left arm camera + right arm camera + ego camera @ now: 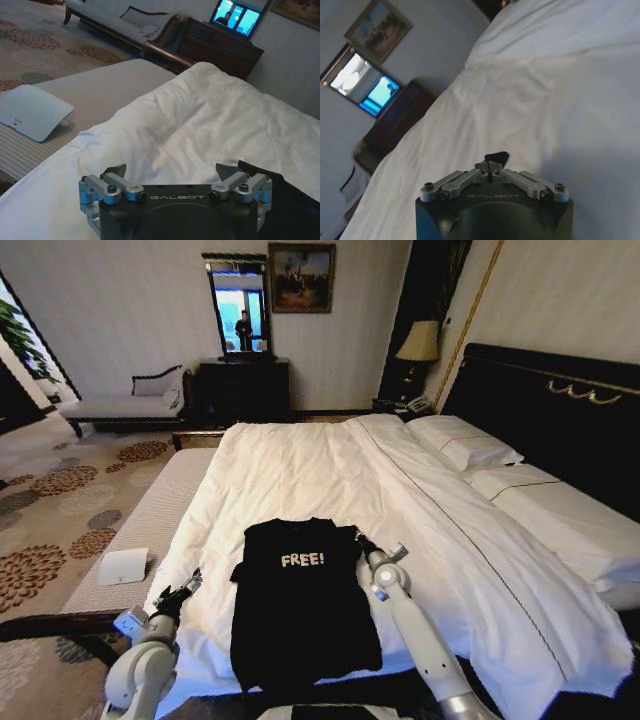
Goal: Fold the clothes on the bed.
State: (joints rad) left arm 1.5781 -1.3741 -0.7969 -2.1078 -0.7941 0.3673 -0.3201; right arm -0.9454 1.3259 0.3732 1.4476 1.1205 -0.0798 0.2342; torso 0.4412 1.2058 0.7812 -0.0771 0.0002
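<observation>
Head view: the right gripper [362, 543], fingers pinched together with only a sliver of dark cloth showing between them in the right wrist view, sits at the right sleeve of the black "FREE!" T-shirt [300, 605], pulling that sleeve outward to spread it straight. Its arm slants up from the near edge of the bed [330, 455]. The left gripper [180, 592], fingers spread and empty, hovers over the white duvet [200, 125] just beside the shirt's left sleeve, forearm low.
</observation>
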